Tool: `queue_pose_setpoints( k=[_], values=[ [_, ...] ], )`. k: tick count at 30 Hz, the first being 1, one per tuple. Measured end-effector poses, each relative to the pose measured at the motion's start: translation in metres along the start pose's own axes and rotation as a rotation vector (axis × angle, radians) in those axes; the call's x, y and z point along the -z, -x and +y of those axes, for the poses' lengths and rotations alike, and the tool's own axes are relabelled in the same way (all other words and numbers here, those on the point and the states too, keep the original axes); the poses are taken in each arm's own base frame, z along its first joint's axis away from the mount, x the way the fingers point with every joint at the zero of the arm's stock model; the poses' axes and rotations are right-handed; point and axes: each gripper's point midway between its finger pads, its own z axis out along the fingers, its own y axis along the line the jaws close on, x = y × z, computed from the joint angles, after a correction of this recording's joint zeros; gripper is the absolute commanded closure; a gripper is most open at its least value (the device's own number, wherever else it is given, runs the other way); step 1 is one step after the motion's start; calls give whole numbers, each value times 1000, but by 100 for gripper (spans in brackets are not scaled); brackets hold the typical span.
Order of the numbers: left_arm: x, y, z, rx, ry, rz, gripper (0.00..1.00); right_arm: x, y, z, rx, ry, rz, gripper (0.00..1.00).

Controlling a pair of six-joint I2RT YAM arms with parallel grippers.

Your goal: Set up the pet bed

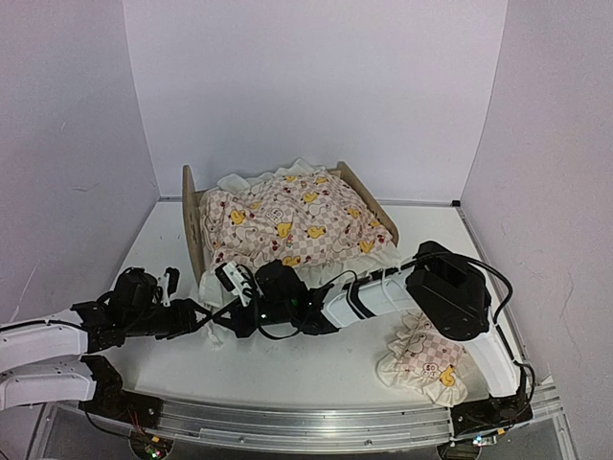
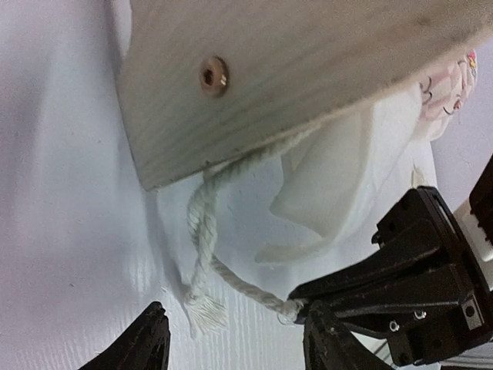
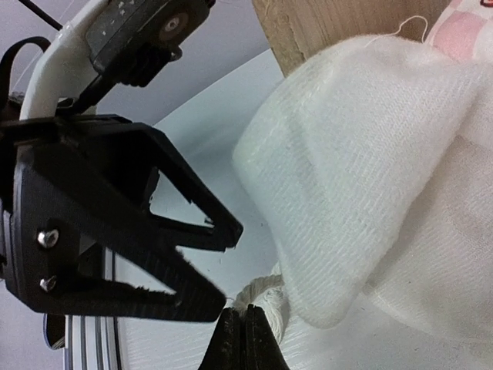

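Left gripper: my left gripper (image 2: 235,316) stands wide apart, low over the white table (image 2: 69,231). It has hold of nothing.
Right gripper: my right gripper (image 3: 240,320) is pressed fully together, its tips pinching the white twisted cotton rope (image 2: 202,223).
Gap between the two: my right tips sit just beside the inner face of one left finger (image 2: 327,343), close to it but apart.
Rope: it comes out from under the wood just ahead of my left gripper, twists back on itself and lies on the table. Its frayed end rests between my left fingers and touches neither. One strand leads sideways into my right tips.
Pet bed: the small light-wood pet bed (image 1: 191,225) with a rounded headboard stands straight ahead of both grippers, its near corner just beyond my fingertips. From the left wrist, one pale board with a round metal fitting fills the space ahead. My left fingers do not touch the wood.
Quilt: the frilled pink-check quilt with yellow cartoon figures (image 1: 297,220) lies on the bed, beyond both grippers.
Cloth edge: a white knitted frill (image 3: 362,169) hangs over the bed corner just beside my right tips. I cannot tell whether it touches them.
Pillow: the small matching frilled pillow (image 1: 421,362) lies on the table well behind my right gripper, beside that arm and apart from the bed.
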Motion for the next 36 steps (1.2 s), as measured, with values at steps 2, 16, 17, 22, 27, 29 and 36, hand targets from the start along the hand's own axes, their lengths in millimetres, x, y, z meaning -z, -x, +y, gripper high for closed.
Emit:
queue_pose_setpoints(
  k=[2,16,17,22,27,29,36],
  values=[
    [0,7,6,6,36,-42,58,0,-1,2,-3,9,3,100],
    [-21,34,21,36,55,-138,77,-1,-3,10,-12,50,15,100],
    [-21,35,20,35,45,-139,76,-1,-3,10,-13,50,16,100],
    [-27,34,15,31,18,-129,74,-1,-3,11,-15,55,15,100],
    [-36,29,21,33,42,-97,79,0,-3,12,-18,61,14,100],
    [-37,31,21,29,46,-103,81,0,-3,12,-19,62,14,100],
    [-36,40,21,7,58,-133,79,0,-3,13,-24,67,16,100]
  ],
)
